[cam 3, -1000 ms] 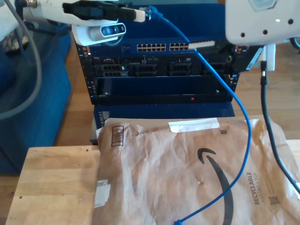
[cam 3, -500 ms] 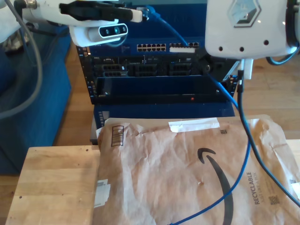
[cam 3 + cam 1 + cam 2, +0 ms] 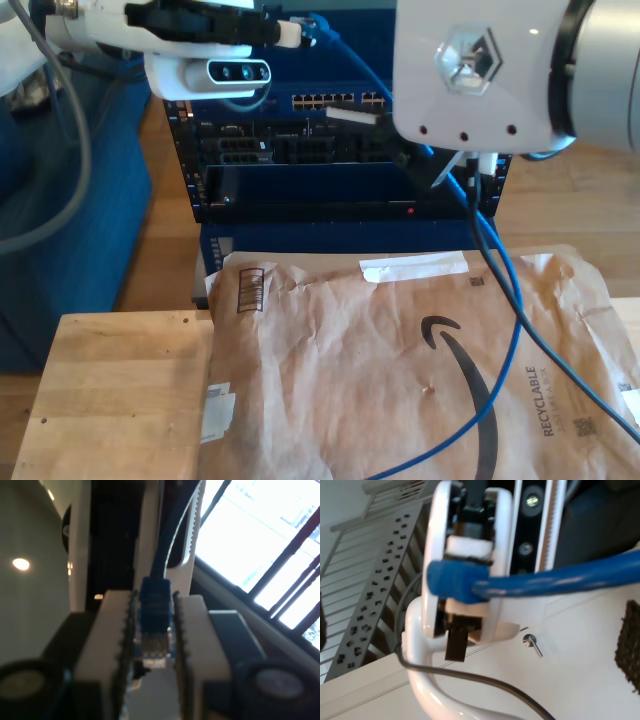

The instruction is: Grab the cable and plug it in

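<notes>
Hand 1 (image 3: pixel 152 645) clamps cable (image 3: pixel 155 605) plug (upper exterior left); hand 2 grip unclear.

cable (image 3: pixel 505 330): 3 | arms: 2 | paper mailer (image 3: pixel 400 370): 1 | rack (image 3: pixel 330 170): 1

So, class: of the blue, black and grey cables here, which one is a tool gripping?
The thin bright-blue cable: its plug sits clamped in my first tool.

A pale wooden tabletop (image 3: pixel 120 395) fills the exterior view's lower left. A large crumpled brown paper mailer (image 3: pixel 330 370), printed in black and with a strip of white tape, lies flat on it, and the thin bright-blue cable (image 3: pixel 470 420) trails across the mailer's surface.
</notes>
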`<state>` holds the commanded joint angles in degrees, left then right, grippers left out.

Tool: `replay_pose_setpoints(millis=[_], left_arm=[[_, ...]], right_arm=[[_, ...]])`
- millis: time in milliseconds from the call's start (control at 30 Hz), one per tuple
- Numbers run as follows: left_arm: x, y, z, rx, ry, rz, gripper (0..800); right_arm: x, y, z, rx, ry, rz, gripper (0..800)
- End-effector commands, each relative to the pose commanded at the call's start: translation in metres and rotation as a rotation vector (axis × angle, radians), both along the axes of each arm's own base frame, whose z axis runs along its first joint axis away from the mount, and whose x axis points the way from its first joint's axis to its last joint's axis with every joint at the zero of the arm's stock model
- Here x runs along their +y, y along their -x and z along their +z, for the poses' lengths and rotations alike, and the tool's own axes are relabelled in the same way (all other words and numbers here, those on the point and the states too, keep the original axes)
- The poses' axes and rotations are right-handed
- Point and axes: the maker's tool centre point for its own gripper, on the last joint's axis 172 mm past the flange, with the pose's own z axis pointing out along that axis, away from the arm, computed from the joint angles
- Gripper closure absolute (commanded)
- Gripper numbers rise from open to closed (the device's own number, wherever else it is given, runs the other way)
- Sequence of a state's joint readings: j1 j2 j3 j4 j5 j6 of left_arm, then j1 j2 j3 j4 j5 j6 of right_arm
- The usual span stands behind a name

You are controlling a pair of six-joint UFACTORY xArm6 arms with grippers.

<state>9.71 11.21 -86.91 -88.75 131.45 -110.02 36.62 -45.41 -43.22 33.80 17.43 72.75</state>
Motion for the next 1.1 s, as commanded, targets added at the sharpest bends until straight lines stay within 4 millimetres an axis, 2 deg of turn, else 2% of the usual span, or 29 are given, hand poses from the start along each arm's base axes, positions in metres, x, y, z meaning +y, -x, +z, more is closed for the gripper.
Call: replay_pose_setpoints(millis=[233,300,367,467,667,767,900,1100], left_arm=[[0.0017,0.0,-0.0017,0.028,-0.01,-0.011,774],[0.0017,0.0,-0.0017,0.028,-0.01,-0.011,774],[0.0017,-0.0004,-0.0022,0.029,-0.01,-0.011,774],[0.0023,-0.0034,-0.0055,0.037,-0.007,-0.011,774],[0.0026,-0.0021,-0.0035,0.035,-0.002,-0.014,774],[0.0032,-0.0012,-0.0018,0.032,0.004,-0.019,774],[0.0032,-0.0011,-0.0022,0.033,0.002,-0.02,772],[0.0032,-0.0011,-0.0022,0.033,0.002,-0.02,771]], right_arm=[[0.0011,-0.001,-0.0024,0.004,0.001,-0.001,36],[0.0009,-0.0013,-0.003,0.007,-0.002,-0.002,87],[-0.0011,-0.003,0.001,-0.003,-0.011,-0.012,173],[-0.0047,-0.0057,0.0056,-0.019,-0.024,-0.029,220],[-0.0042,-0.0068,-0.0034,-0.008,-0.016,-0.03,244],[-0.0042,-0.0068,-0.0034,-0.007,-0.017,-0.03,264],[-0.0053,-0.0077,-0.0002,-0.014,-0.027,-0.037,333],[-0.0054,-0.0077,0.0007,-0.008,-0.034,-0.039,348]])
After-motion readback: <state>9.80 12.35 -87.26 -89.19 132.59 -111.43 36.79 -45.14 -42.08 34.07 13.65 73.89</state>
